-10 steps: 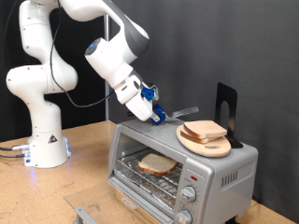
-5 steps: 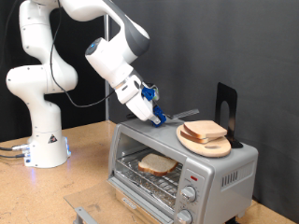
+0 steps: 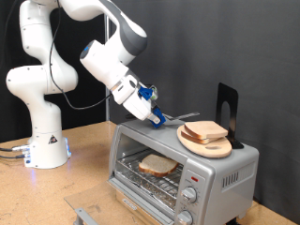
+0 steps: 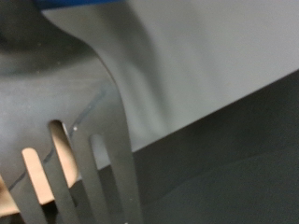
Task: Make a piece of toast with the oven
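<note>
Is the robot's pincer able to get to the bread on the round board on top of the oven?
Probably yes. The pincer hovers just beside the bread on the board atop the oven, with the slotted spatula between them.

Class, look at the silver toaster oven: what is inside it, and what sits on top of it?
Inside the oven, one piece of toast lies on the wire rack. On top sits a round wooden board stacked with bread slices. The oven's back interior is hidden.

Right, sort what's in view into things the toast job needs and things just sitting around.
Belongs to the job:
- oven, door open
- piece of toast on its rack
- gripper above the oven, open beside a slotted spatula
- stacked slices on the round wooden board atop the oven

Just lying about:
- black stand behind the board
- cables by the robot base
</note>
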Controlling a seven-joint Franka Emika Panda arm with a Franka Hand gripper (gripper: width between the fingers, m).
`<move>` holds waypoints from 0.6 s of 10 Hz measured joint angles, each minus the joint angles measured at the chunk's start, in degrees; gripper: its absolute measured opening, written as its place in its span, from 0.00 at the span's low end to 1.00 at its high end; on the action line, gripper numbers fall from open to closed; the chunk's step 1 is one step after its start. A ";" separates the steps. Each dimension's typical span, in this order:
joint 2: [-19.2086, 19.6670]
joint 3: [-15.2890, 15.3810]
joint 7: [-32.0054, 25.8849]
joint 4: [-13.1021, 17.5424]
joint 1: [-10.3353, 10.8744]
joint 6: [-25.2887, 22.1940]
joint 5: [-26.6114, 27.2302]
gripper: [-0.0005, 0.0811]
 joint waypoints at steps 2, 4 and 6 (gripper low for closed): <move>-0.79 -0.98 -3.76 -0.01 -0.10 0.00 2.63 0.99; -0.90 -1.16 -3.80 -0.09 -0.30 0.01 2.07 0.99; -0.96 -1.32 -3.80 -0.12 -0.41 0.00 1.96 0.99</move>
